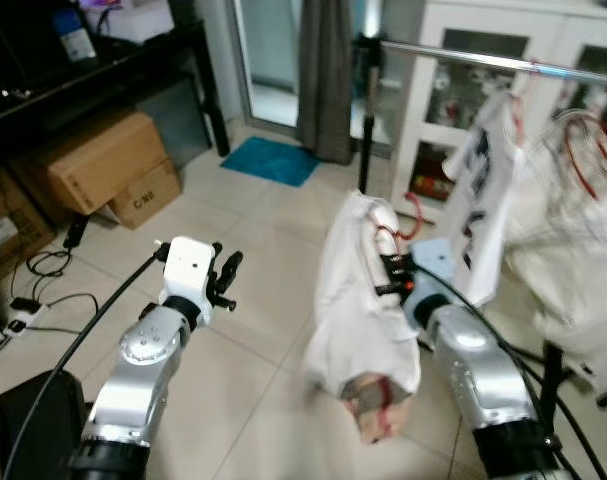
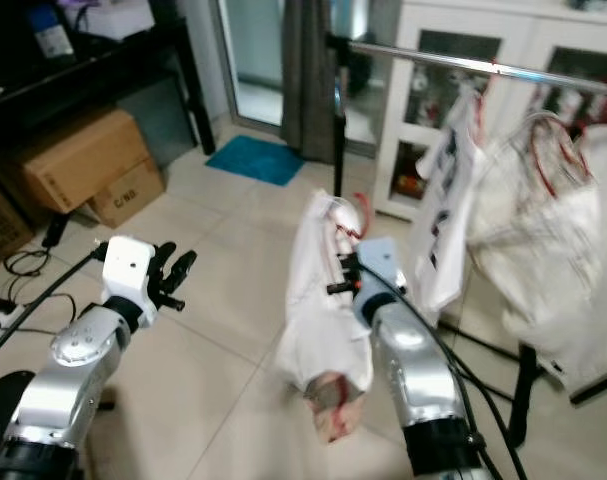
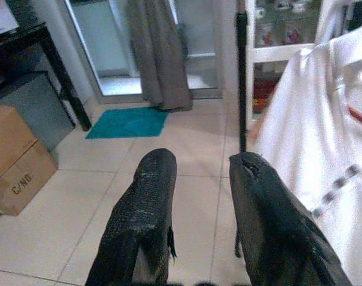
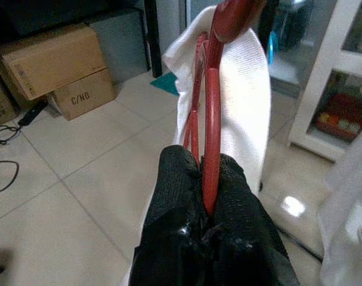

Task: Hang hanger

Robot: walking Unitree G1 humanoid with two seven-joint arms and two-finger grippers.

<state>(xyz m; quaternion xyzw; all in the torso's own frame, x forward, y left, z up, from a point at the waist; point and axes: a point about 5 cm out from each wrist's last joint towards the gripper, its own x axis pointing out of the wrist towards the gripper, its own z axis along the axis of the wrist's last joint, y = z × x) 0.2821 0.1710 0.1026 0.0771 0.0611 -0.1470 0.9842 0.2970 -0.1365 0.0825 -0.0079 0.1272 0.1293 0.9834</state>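
The right gripper (image 4: 207,179) is clamped tight on the shank of a red hanger (image 4: 212,89), its two black fingers pressed together with the red bar pinched between them; a white garment (image 1: 358,310) is draped over that hanger and hangs down in front of the right arm, low over the tiled floor (image 1: 243,330). The chrome clothes rail (image 1: 483,60) runs across above and ahead of this gripper, off toward the robot's right, with other white clothes (image 1: 488,190) already hung on it; so the hanger's hook, which points up away from the fingers, lies below the rail and short of it, and I judge the coming move to be a lift up and forward. The right arm is plainly the nearer one; the left gripper (image 3: 198,179) is held out well to the left, fingers parted and empty, aimed at the teal mat (image 3: 127,122).
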